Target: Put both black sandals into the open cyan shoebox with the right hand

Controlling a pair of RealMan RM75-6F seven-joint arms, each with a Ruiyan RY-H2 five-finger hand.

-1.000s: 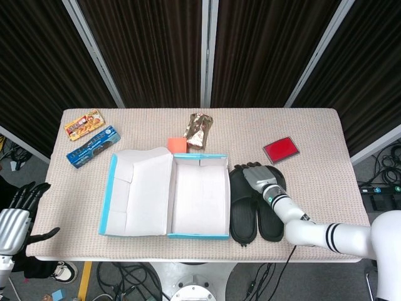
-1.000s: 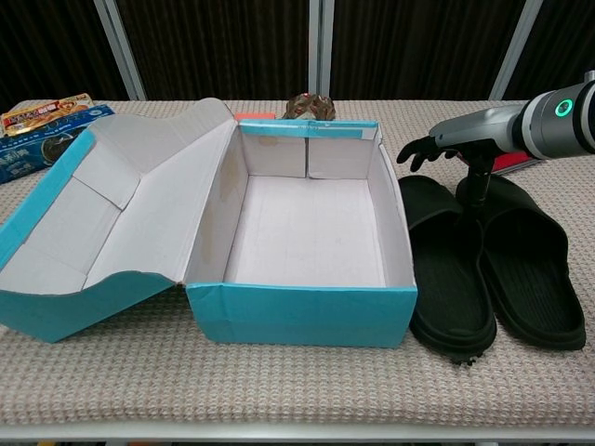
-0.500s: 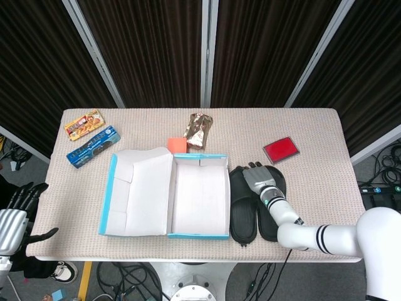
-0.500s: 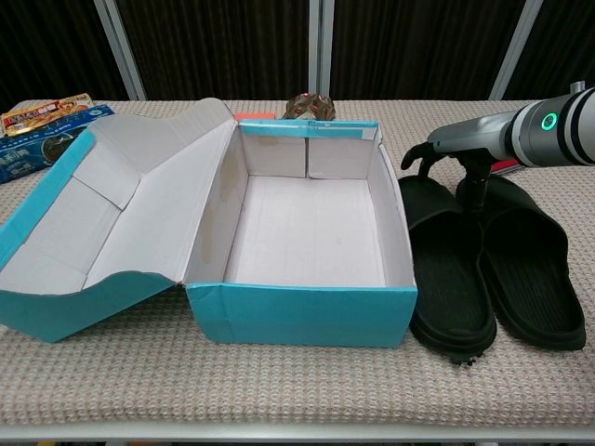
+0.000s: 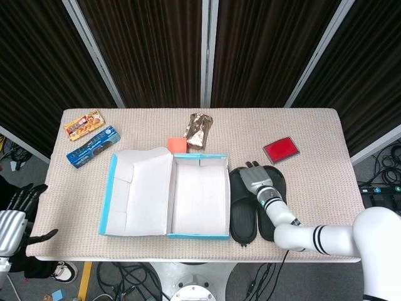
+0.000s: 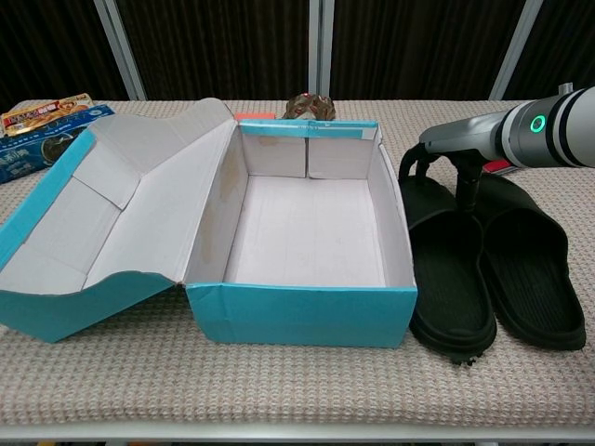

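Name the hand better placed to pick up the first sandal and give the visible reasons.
Right. The right hand hangs directly over the two black sandals, fingers pointing down at the one nearest the cyan shoebox. The left hand sits off the table's far left edge.

The box is cyan outside and plain white inside, its open lid white with a cyan edge. Both sandals are solid black with ridged soles. The right hand is grey metal with black fingers, and a green light glows on its wrist. The left hand is grey with black fingers too. The tablecloth is beige with a fine woven texture. Further back lie a red pad, an orange block, a brown-silver wrapper, a blue packet and a yellow-red packet. The curtains are black.
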